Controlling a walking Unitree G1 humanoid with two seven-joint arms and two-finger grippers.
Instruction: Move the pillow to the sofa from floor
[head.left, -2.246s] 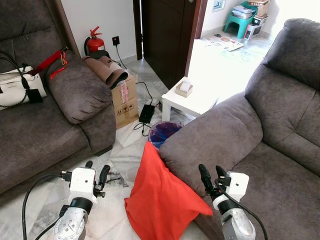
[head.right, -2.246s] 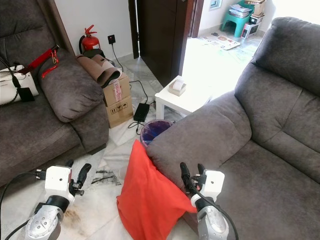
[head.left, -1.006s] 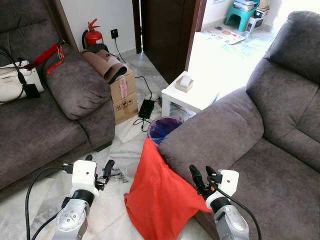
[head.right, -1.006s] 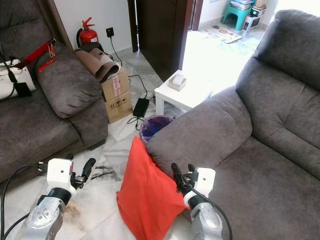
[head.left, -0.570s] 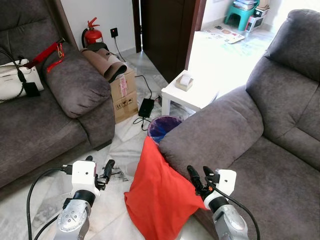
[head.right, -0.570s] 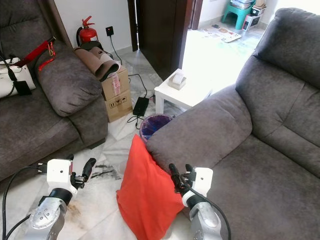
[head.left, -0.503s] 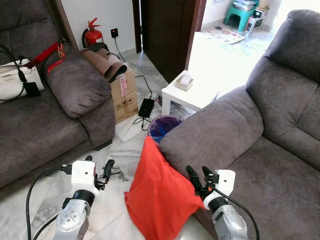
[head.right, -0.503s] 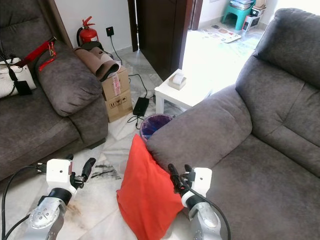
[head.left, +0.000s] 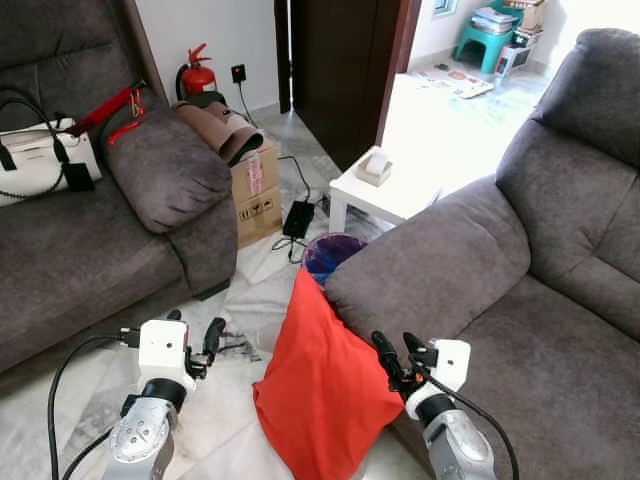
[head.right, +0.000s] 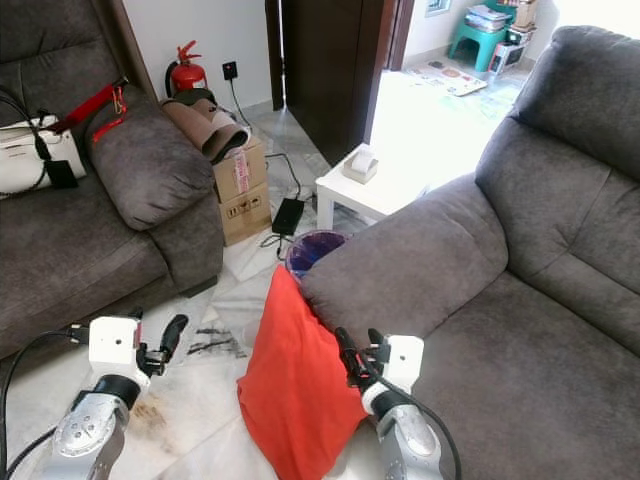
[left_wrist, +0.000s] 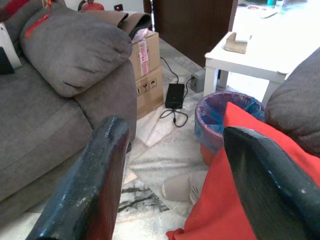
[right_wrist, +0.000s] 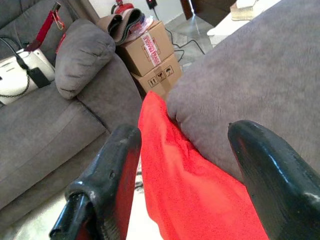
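A red pillow (head.left: 318, 385) stands on the marble floor, leaning against the armrest of the grey sofa (head.left: 500, 270) on the right. My right gripper (head.left: 394, 353) is open and held low right beside the pillow's upper right edge, over the sofa's front corner. In the right wrist view the pillow (right_wrist: 185, 185) lies between the two black fingers (right_wrist: 112, 175). My left gripper (head.left: 195, 330) is open to the left of the pillow, above the floor. The left wrist view shows the pillow (left_wrist: 235, 185) by one finger.
A second grey sofa (head.left: 90, 230) with a white handbag (head.left: 40, 160) stands at the left. Between the sofas are a cardboard box (head.left: 255, 195), a purple-lined bin (head.left: 332, 252), a white side table (head.left: 385, 190), a black cable and adapter (head.left: 297, 215). A white slipper (left_wrist: 182, 186) lies on the floor.
The camera has shifted a little, so the whole scene sits slightly further right. Both grippers stay open in about the same places beside the pillow.
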